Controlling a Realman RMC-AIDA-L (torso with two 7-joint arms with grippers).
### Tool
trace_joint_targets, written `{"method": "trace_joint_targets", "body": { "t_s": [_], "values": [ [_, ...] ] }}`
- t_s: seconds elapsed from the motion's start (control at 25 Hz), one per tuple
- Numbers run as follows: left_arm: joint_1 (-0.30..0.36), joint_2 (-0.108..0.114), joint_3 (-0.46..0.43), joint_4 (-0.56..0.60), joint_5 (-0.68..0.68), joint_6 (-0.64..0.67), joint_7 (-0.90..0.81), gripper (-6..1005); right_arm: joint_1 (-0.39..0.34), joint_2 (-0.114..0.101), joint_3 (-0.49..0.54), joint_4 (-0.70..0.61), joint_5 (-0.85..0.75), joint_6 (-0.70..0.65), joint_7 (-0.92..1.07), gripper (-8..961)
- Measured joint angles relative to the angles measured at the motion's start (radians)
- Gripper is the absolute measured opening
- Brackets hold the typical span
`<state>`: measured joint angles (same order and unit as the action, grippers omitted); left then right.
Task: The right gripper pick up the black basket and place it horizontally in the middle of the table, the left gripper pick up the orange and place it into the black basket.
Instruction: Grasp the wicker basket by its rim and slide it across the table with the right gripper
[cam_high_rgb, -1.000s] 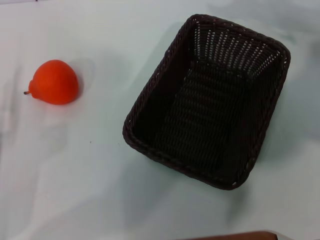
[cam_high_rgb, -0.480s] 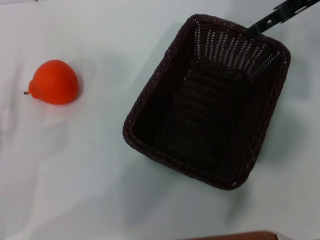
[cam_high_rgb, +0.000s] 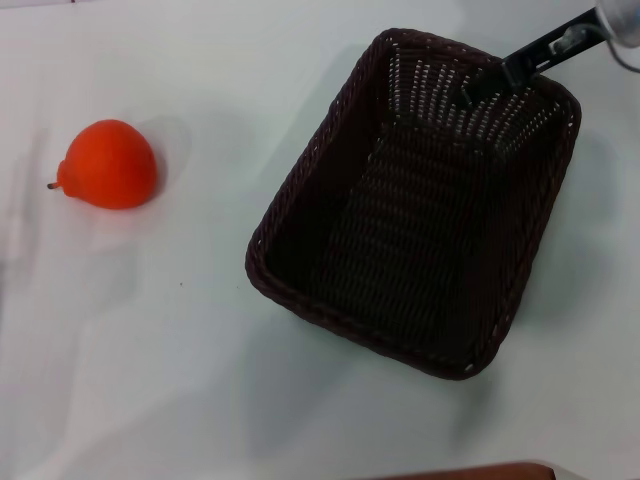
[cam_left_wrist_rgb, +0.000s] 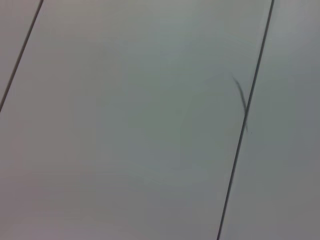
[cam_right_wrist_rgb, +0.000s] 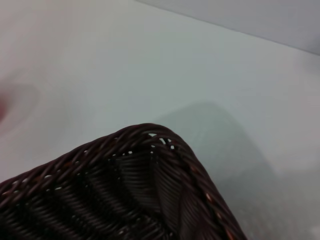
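Observation:
The black basket (cam_high_rgb: 312, 165) stands on the white table (cam_high_rgb: 150, 350), right of the middle, lying at a slant with its long side running away from me. My right gripper (cam_high_rgb: 480, 85) reaches in from the upper right, and its black tip is over the basket's far rim, just inside the far wall. The right wrist view shows one rounded corner of the basket (cam_right_wrist_rgb: 150, 135) close up. The orange (cam_high_rgb: 108, 165) lies at the left of the table, well apart from the basket, stem end pointing left. The left gripper is out of view.
A brown edge (cam_high_rgb: 470, 472) shows at the bottom of the head view. The left wrist view shows only a pale surface (cam_left_wrist_rgb: 125, 125) with thin dark lines across it.
My right gripper came in from the upper right and moved down and left over the basket's far rim. The basket and the orange have not moved.

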<state>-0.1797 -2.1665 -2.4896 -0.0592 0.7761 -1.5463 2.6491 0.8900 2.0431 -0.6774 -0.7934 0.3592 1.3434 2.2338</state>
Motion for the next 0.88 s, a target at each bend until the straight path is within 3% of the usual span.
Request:
{"method": "trace_joint_targets", "body": {
  "t_s": [0.16, 0.44, 0.88],
  "values": [
    [-0.001, -0.002, 0.004, 0.001, 0.000, -0.001, 0.000, 806, -0.003, 0.020, -0.005, 0.014, 0.007, -0.052, -0.018, 850],
    [0.000, -0.003, 0.008, 0.001, 0.000, -0.001, 0.000, 801, -0.011, 0.025, -0.028, 0.000, 0.036, -0.019, -0.044, 789],
    [0.007, -0.004, 0.008, 0.004, 0.000, -0.004, 0.000, 794, -0.033, 0.030, -0.021, -0.054, 0.047, 0.048, -0.008, 511]
  ]
}}
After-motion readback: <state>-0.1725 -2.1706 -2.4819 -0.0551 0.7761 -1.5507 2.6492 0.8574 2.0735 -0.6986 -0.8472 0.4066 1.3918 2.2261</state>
